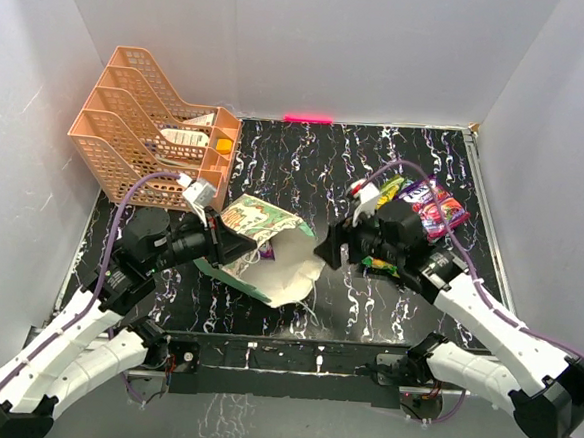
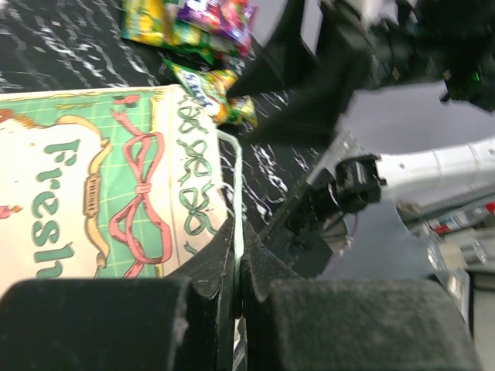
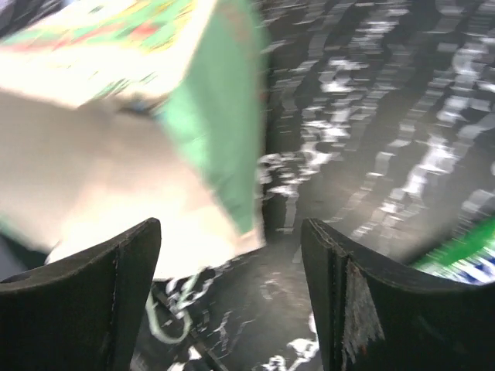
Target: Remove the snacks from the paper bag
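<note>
The paper bag (image 1: 270, 248) lies on its side mid-table, its open mouth toward the right. My left gripper (image 1: 232, 243) is shut on the bag's string handle; in the left wrist view the pale string (image 2: 237, 224) runs between the closed fingers beside the "Fresh" face (image 2: 93, 201). My right gripper (image 1: 328, 252) is open and empty, just right of the bag's mouth (image 3: 131, 185). Several snacks (image 1: 425, 206) lie in a pile at the back right, behind my right arm. They also show in the left wrist view (image 2: 197, 31). A green packet edge (image 3: 464, 255) shows in the right wrist view.
A peach mesh tray rack (image 1: 148, 129) holding white cards stands at the back left. The black marbled table (image 1: 316, 161) has white walls around it. The bag's other string handle (image 3: 166, 317) hangs from its mouth.
</note>
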Available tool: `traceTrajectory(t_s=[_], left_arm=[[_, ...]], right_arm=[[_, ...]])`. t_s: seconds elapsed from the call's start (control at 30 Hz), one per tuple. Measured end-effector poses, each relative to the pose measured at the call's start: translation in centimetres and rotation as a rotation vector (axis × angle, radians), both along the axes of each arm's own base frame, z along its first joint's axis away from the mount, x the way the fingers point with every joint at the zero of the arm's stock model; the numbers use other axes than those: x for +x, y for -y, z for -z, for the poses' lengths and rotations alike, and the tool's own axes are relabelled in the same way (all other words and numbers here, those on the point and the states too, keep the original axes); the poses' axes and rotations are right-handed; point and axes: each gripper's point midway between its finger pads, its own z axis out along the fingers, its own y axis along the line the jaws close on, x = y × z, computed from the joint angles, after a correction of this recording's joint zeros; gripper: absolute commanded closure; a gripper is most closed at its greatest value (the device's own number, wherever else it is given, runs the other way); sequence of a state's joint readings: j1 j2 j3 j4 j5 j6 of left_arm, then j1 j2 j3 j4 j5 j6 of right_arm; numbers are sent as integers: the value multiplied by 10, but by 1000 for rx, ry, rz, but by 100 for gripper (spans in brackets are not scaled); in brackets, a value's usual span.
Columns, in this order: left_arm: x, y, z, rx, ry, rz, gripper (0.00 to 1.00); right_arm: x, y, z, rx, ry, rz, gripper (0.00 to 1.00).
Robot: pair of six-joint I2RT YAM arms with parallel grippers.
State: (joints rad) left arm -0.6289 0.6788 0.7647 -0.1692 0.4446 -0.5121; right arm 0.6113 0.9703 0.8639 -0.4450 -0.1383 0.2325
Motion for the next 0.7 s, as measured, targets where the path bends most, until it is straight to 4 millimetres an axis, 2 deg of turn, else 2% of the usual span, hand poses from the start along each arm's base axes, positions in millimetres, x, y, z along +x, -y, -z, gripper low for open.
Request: traceTrajectory(t_s=[0.07, 0.17, 0.2, 0.3, 0.37, 0.53, 0.7], left_arm=[[7, -8, 0, 7, 5, -68, 100], [14, -15, 1, 17, 3, -131, 100], [16, -16, 3, 23, 0, -149, 100], [20, -20, 7, 39, -13, -180, 100], [21, -20, 10, 46, -21, -187, 100], [21, -21, 12, 51, -26, -186, 100], [20, -19, 6, 47, -14, -171, 100]], right_arm=[[-27, -26, 3, 57, 9, -175, 33], [-65, -54, 8, 95, 24, -356, 40], [-80, -64, 8, 104, 40, -424, 46], [-108, -86, 3, 120, 87, -544, 66], [-111, -97, 0, 126, 121, -557, 72], [-98, -126, 13, 108, 173, -515, 73], [-112, -163, 36, 84, 207, -556, 73]])
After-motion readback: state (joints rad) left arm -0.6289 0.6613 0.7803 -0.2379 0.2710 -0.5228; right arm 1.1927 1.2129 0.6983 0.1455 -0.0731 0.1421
